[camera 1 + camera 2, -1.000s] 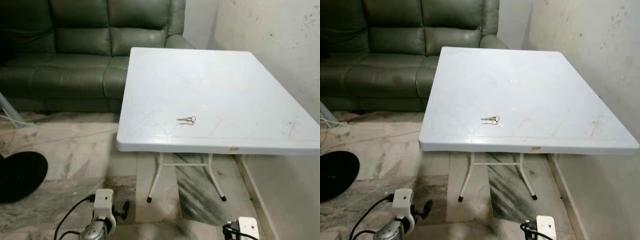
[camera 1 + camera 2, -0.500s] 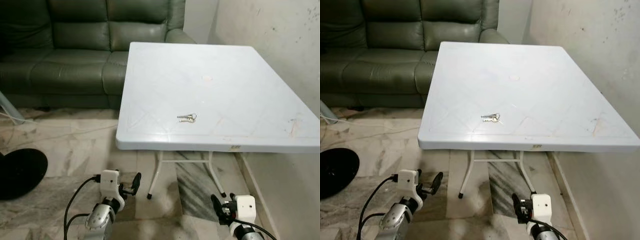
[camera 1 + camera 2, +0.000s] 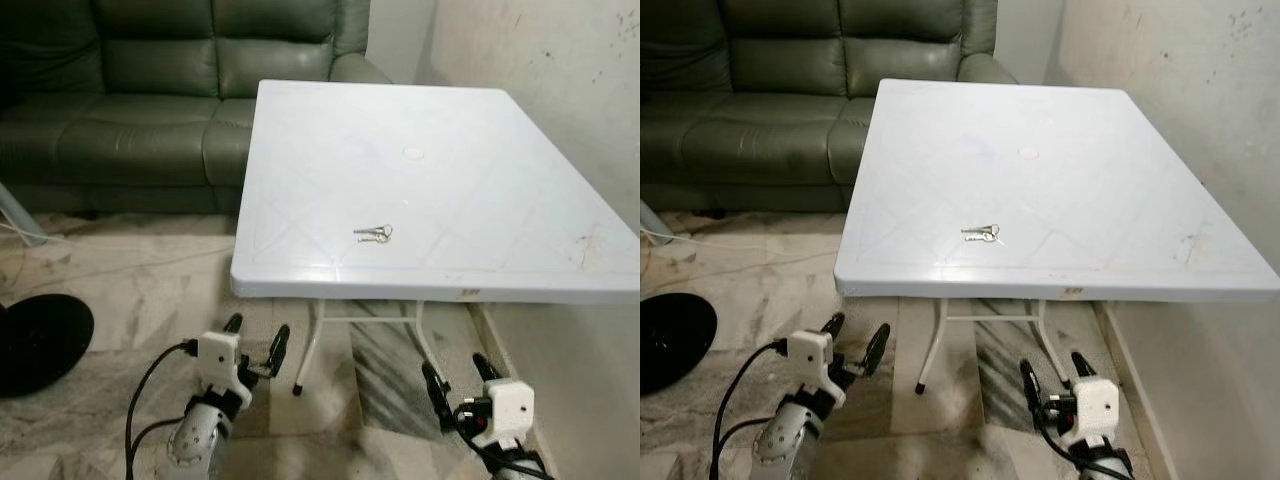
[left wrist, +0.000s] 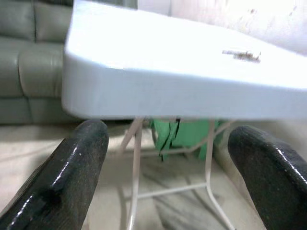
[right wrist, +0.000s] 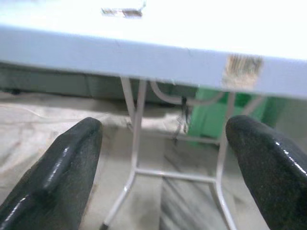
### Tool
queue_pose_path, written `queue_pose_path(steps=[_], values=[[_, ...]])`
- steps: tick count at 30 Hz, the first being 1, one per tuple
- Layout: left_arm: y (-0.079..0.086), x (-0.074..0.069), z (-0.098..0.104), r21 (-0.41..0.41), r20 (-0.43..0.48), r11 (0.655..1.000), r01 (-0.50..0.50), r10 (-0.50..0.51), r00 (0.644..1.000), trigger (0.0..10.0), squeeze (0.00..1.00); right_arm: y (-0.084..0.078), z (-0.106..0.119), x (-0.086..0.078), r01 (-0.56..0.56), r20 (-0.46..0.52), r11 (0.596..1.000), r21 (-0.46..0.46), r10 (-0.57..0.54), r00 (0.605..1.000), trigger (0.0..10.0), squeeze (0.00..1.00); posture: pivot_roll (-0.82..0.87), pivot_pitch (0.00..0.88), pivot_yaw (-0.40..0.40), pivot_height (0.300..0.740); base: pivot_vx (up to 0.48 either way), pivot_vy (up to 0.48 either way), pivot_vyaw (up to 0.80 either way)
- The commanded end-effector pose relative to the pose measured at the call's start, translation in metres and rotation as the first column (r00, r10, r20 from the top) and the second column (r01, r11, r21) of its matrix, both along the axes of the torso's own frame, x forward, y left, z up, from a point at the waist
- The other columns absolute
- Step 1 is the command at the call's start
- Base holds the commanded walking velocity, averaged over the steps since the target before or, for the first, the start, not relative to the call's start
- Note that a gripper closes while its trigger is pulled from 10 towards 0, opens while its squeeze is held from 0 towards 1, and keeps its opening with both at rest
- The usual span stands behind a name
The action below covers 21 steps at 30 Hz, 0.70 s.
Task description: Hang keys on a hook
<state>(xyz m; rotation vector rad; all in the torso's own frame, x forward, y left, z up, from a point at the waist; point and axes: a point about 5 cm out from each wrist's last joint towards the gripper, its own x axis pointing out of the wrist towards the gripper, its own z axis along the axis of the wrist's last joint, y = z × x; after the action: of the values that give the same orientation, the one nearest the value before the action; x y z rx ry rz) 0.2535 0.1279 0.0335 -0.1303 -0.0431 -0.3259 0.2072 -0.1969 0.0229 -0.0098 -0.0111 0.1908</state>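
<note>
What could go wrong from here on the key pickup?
1. The keys lie flat on the white table, near its front edge; long fingers may struggle to get under them and could nudge them off onto the floor.
2. Both grippers, left and right, are open but sit below the tabletop in front of the edge; raising either straight up risks hitting the rim.
3. No hook is in view, so the hang target is unlocated.

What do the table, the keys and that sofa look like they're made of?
Table: likely moulded plastic, matte white with pressed lines, on thin white metal legs.
Keys: metal, silvery glint.
Sofa: green leather or imitation, soft sheen, creased cushions.
</note>
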Motion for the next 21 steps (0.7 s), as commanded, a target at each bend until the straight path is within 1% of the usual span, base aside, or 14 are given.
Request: queue_pose_path(steps=[1, 4, 7, 10, 11, 12, 13, 18, 21], values=[[-0.002, 0.0, 0.004, -0.009, 0.003, 1.0, 0.017, -0.017, 1.0, 10.0, 0.0, -0.002, 0.007, 0.002, 0.009, 0.016, 1.0, 0.01, -0.009, 1.0, 10.0, 1.0, -0.01, 0.077, -0.07, 0.74, 0.0, 0.0, 0.0], [-0.002, 0.004, 0.014, -0.016, 0.036, 1.0, 0.017, -0.016, 0.999, 10.0, 0.0, 0.001, 0.021, 0.011, 0.012, 0.06, 1.0, 0.026, -0.014, 0.998, 10.0, 1.0, 0.0, 0.074, -0.068, 0.74, 0.0, 0.0, 0.0], [0.0, 0.008, 0.025, -0.031, 0.06, 1.0, 0.003, -0.002, 0.998, 10.0, 0.0, 0.007, 0.035, 0.019, 0.002, 0.098, 0.999, 0.048, -0.007, 0.995, 10.0, 1.0, 0.0, 0.066, -0.067, 0.74, 0.0, 0.0, 0.0], [0.002, 0.009, 0.028, -0.034, 0.072, 0.999, -0.009, 0.011, 0.997, 10.0, 0.0, 0.008, 0.039, 0.021, -0.003, 0.114, 0.999, 0.051, -0.003, 0.994, 10.0, 1.0, 0.0, 0.062, -0.068, 0.74, 0.0, 0.0, 0.0], [0.004, 0.009, 0.032, -0.037, 0.081, 0.999, -0.022, 0.025, 0.996, 10.0, 0.0, 0.009, 0.043, 0.022, -0.004, 0.121, 0.999, 0.053, -0.003, 0.993, 10.0, 0.21, 0.0, 0.06, -0.068, 0.74, 0.0, 0.0, 0.0], [0.004, 0.009, 0.032, -0.037, 0.081, 0.999, -0.022, 0.025, 0.996, 10.0, 0.0, 0.009, 0.043, 0.022, -0.004, 0.121, 0.999, 0.053, -0.003, 0.993, 10.0, 0.21, 0.0, 0.06, -0.068, 0.74, 0.0, 0.0, 0.0], [0.006, 0.007, 0.037, -0.047, 0.098, 0.998, -0.042, 0.047, 0.994, 10.0, 0.0, 0.009, 0.046, 0.022, -0.005, 0.118, 0.999, 0.052, -0.001, 0.993, 10.0, 0.0, 0.01, 0.058, -0.071, 0.74, 0.0, 0.0, 0.0], [0.011, 0.003, 0.039, -0.065, 0.079, 0.995, -0.073, 0.078, 0.994, 10.0, 0.0, 0.005, 0.051, 0.023, 0.01, 0.116, 0.999, 0.045, -0.015, 0.993, 10.0, 0.0, 0.01, 0.06, -0.076, 0.74, 0.0, 0.0, 0.0], [0.017, 0.004, 0.04, -0.079, 0.062, 0.99, -0.115, 0.12, 0.991, 10.0, 0.0, 0.002, 0.059, 0.028, 0.039, 0.128, 0.997, 0.059, -0.047, 0.991, 10.0, 0.0, 0.01, 0.064, -0.082, 0.74, 0.0, 0.0, 0.0]])
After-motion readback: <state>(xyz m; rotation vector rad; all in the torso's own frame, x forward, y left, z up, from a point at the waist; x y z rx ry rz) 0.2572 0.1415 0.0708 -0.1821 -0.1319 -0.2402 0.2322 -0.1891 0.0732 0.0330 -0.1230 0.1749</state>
